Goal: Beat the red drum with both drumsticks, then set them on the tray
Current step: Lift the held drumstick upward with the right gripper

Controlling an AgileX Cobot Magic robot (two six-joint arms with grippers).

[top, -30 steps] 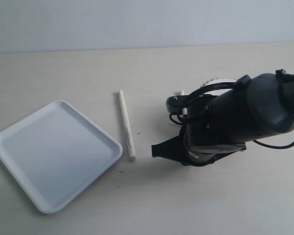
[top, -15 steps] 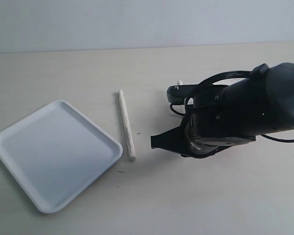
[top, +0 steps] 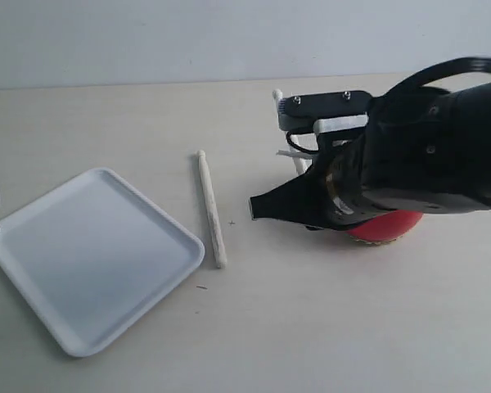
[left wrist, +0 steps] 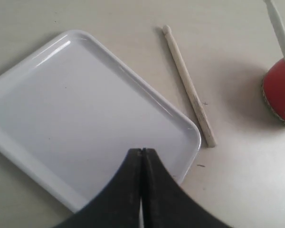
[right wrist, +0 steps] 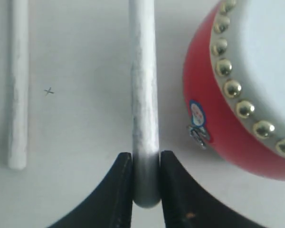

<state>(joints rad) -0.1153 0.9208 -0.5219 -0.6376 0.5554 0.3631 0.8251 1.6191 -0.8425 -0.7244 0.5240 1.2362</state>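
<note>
- Right claw (right wrist: 146, 159) is clamped on one drumstick (right wrist: 143, 95), close to its butt end. You can see it pinched between both fingers (right wrist: 118, 190), running out alongside the red drum (right wrist: 204, 99).
- Touching the drum?
- No. The wrist view shows a strip of bare worktop (right wrist: 85, 118) between the stick and the drum's red side. The stick passes on the drum's sticker (right wrist: 197, 114) side, off the skin (right wrist: 270, 57) and studs (right wrist: 232, 89).
- Left claw?
- Left claw (left wrist: 141, 152) is closed, tips together, nothing in it. It hangs over the tray (left wrist: 61, 104), well apart from the drum.
- Where's your second drumstick?
- The second drumstick (top: 210, 209) lies flat on the worktop, between the drum and the tray. One end sits just beside the tray corner that faces the drum. Small gap there, not touching.
- Drum itself?
- On the worktop, skin up. From the exterior camera it's mostly hidden under your right arm (top: 425, 164), and only a red sliver shows below it.
</note>
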